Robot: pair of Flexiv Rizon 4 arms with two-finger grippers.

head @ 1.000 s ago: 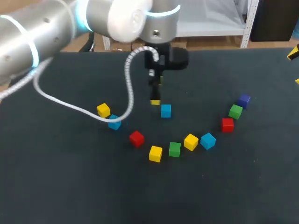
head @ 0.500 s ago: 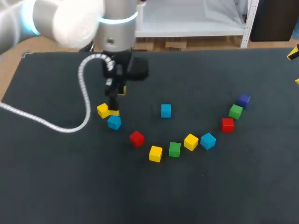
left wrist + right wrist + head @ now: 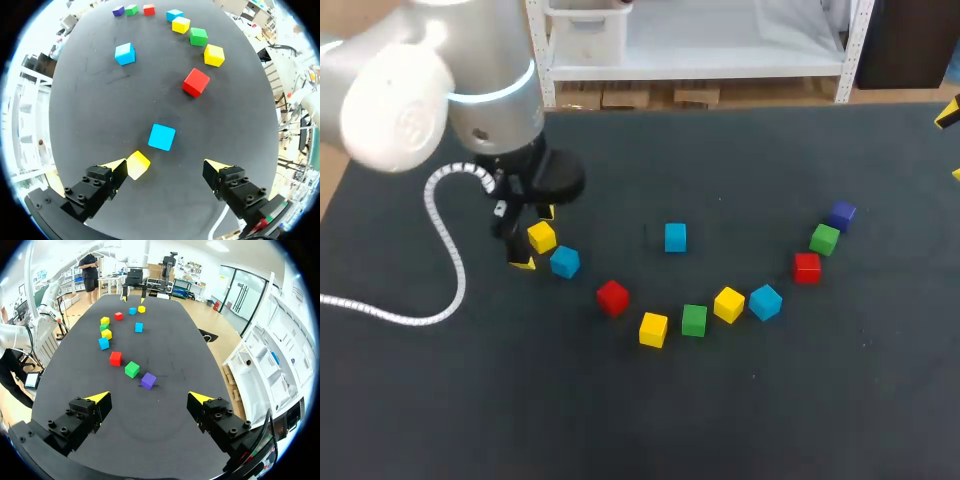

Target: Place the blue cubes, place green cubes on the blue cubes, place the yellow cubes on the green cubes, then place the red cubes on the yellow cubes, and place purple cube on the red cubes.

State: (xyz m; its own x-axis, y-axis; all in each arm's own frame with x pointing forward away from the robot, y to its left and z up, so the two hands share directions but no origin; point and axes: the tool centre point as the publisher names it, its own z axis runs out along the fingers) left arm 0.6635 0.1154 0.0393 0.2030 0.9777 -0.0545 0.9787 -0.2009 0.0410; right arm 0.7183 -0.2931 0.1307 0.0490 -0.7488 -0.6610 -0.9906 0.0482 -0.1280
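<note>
Yellow cube [image 3: 138,164] sits just beside the left arm's spread fingers [image 3: 103,180].

Nothing legible appears in any view: no text, number, label or sign. The cubes [image 3: 675,237] show plain coloured faces, and the dark surface [image 3: 770,400] has no readable marking.

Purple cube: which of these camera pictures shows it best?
The right wrist view: the purple cube lies nearest there, just ahead of the right arm's fingers, unobstructed, beside a green cube. The head view shows it smaller, at the row's end. The left wrist view shows only a distant speck.
</note>
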